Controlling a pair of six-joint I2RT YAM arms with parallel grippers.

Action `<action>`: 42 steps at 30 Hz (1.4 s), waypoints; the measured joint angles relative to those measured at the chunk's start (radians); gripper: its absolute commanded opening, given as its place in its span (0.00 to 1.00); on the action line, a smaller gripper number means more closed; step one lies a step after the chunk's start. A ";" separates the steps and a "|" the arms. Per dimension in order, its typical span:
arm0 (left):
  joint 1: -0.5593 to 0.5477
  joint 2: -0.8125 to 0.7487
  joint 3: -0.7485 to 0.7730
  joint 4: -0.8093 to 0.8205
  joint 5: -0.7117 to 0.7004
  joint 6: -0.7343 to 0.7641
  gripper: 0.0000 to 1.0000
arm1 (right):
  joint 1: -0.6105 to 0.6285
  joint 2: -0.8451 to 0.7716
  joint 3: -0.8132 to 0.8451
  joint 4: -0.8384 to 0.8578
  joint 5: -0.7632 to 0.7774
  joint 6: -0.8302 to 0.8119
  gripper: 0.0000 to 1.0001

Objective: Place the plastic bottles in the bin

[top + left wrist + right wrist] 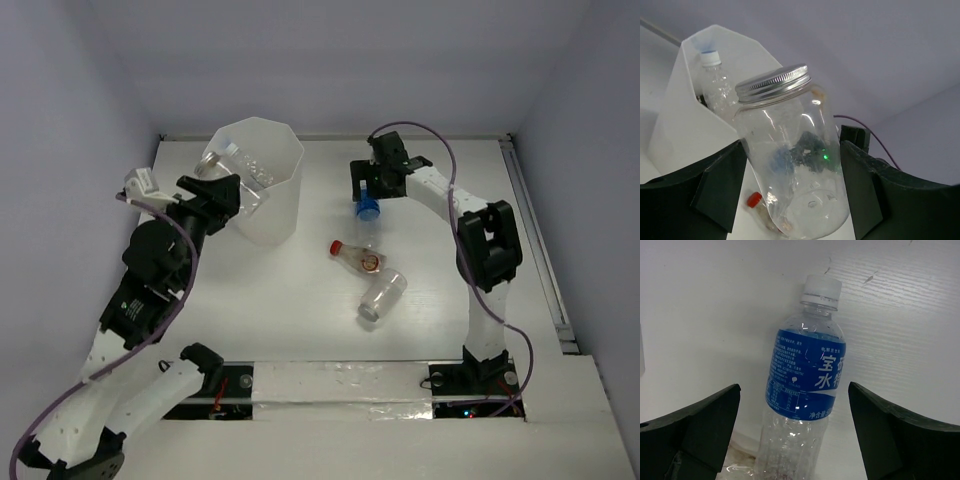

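The tall translucent white bin (270, 215) stands at the back left. My left gripper (230, 192) is shut on a clear jar-shaped bottle with a silver lid (228, 165) and holds it tilted at the bin's near-left rim. In the left wrist view the jar (790, 150) fills the space between my fingers (720, 190). The bin (690, 125) lies beyond it, with a white-capped bottle (715, 85) inside. My right gripper (375, 187) is open above a blue-labelled bottle (368, 210) lying on the table. In the right wrist view that bottle (805, 385) lies between the spread fingers (710, 425), untouched.
A small red-capped bottle (357, 256) and a clear wide bottle (383, 297) lie on the table at centre right, near the blue-labelled one. The red-capped bottle also shows in the left wrist view (754, 200). Walls close the table at the back and sides.
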 measured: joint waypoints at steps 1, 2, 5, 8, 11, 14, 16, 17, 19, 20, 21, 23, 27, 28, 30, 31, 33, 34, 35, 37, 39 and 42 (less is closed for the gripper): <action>0.000 0.033 0.026 0.003 -0.008 0.018 0.53 | 0.000 0.011 0.010 -0.002 -0.010 -0.002 0.94; 0.000 0.063 0.048 0.006 -0.016 0.034 0.52 | 0.000 0.021 0.015 -0.004 -0.018 -0.003 0.94; 0.000 0.151 0.121 0.009 -0.047 0.081 0.53 | 0.000 0.052 0.017 -0.016 -0.040 -0.004 0.93; 0.000 0.233 0.185 0.021 -0.074 0.120 0.53 | 0.000 0.081 0.018 -0.034 -0.051 -0.004 0.93; 0.002 0.327 0.249 0.023 -0.083 0.149 0.53 | 0.000 0.111 0.032 -0.054 -0.051 -0.004 0.83; 0.019 0.406 0.298 0.030 -0.082 0.174 0.53 | 0.000 0.129 0.041 -0.062 -0.051 -0.005 0.72; 0.038 0.453 0.328 0.036 -0.087 0.193 0.53 | 0.000 0.130 0.041 -0.063 -0.050 -0.003 0.69; 0.049 0.473 0.342 0.037 -0.090 0.203 0.53 | 0.000 0.129 0.041 -0.057 -0.048 -0.003 0.68; 0.073 0.515 0.374 0.038 -0.093 0.222 0.53 | 0.000 0.127 0.034 -0.032 -0.047 0.002 0.66; 0.086 0.534 0.389 0.039 -0.095 0.230 0.53 | 0.000 0.121 0.024 -0.017 -0.046 0.005 0.65; 0.097 0.549 0.398 0.042 -0.095 0.239 0.53 | 0.000 0.112 0.008 0.002 -0.044 0.011 0.65; 0.114 0.576 0.409 0.053 -0.100 0.255 0.53 | 0.000 0.079 -0.034 0.050 -0.040 0.024 0.65; 0.143 0.619 0.412 0.065 -0.132 0.294 0.53 | 0.000 -0.032 -0.114 0.137 -0.022 0.052 0.66; 0.145 0.628 0.410 0.070 -0.142 0.306 0.53 | 0.000 -0.068 -0.133 0.158 -0.013 0.058 0.66; 0.145 0.636 0.390 0.098 -0.163 0.330 0.54 | 0.000 -0.158 -0.173 0.213 0.002 0.071 0.67; 0.145 0.637 0.377 0.107 -0.171 0.342 0.55 | 0.000 -0.210 -0.194 0.243 0.007 0.078 0.67; 0.145 0.639 0.350 0.125 -0.195 0.367 0.55 | 0.000 -0.303 -0.219 0.301 0.009 0.096 0.66; 0.145 0.643 0.342 0.134 -0.204 0.379 0.56 | 0.000 -0.346 -0.226 0.330 0.002 0.108 0.65; 0.145 0.650 0.336 0.143 -0.216 0.392 0.56 | 0.000 -0.368 -0.236 0.365 -0.008 0.121 0.63; 0.145 0.663 0.325 0.166 -0.233 0.415 0.57 | 0.000 -0.463 -0.257 0.437 -0.032 0.151 0.63; 0.142 0.672 0.311 0.188 -0.252 0.439 0.72 | 0.003 -0.536 -0.278 0.512 -0.060 0.187 0.63; 0.142 0.672 0.277 0.216 -0.276 0.472 0.93 | 0.029 -0.590 -0.273 0.599 -0.080 0.225 0.63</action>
